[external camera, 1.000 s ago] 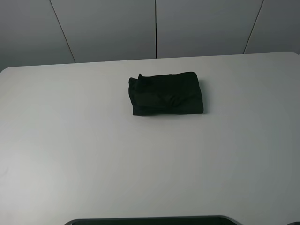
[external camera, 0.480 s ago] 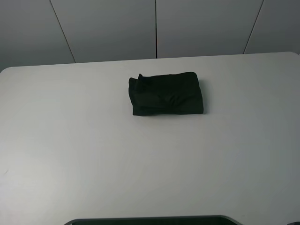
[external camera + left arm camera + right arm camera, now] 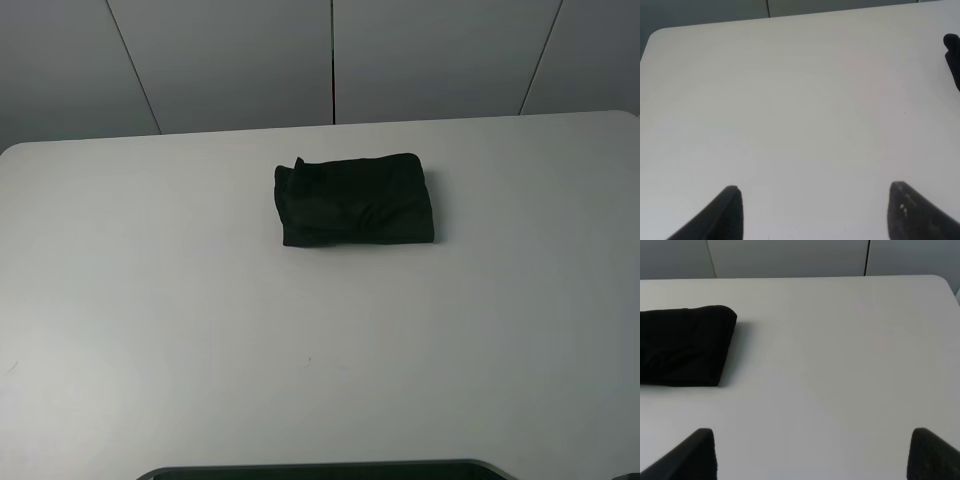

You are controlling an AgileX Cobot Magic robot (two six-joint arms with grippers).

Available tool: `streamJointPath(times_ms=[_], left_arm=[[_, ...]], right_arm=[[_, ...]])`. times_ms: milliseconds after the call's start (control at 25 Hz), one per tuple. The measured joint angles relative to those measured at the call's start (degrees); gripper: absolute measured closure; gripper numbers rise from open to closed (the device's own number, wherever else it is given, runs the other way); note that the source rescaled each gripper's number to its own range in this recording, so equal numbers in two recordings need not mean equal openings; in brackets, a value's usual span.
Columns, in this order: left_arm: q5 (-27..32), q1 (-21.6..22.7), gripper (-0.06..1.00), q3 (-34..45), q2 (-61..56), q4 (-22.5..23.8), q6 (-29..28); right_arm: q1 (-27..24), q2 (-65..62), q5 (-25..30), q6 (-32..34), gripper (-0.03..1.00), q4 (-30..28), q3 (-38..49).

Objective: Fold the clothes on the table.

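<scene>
The black T-shirt (image 3: pixel 355 200) lies folded into a compact rectangle on the white table (image 3: pixel 200 330), a little behind the middle. Its print and label are hidden. It also shows in the right wrist view (image 3: pixel 682 345), and one corner of it shows in the left wrist view (image 3: pixel 953 50). Neither arm appears in the exterior view. My left gripper (image 3: pixel 815 210) is open and empty over bare table, well apart from the shirt. My right gripper (image 3: pixel 810 455) is open and empty, apart from the shirt.
Grey wall panels (image 3: pixel 330 60) stand behind the table's far edge. A dark edge (image 3: pixel 320 470) shows at the bottom of the exterior view. The table's rounded far corners show in both wrist views.
</scene>
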Motion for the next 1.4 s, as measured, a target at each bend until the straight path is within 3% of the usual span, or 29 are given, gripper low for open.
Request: streamJointPath(times_ms=[240,1400], left_arm=[[0.0,0.0,-0.06,0.0,0.0,0.0,0.0],[0.0,0.0,-0.06,0.0,0.0,0.0,0.0]], right_arm=[[-5.28,0.0,0.0,0.04,0.04,0.0,0.0],[-5.4,0.0,0.0,0.25,0.04,0.0,0.0]])
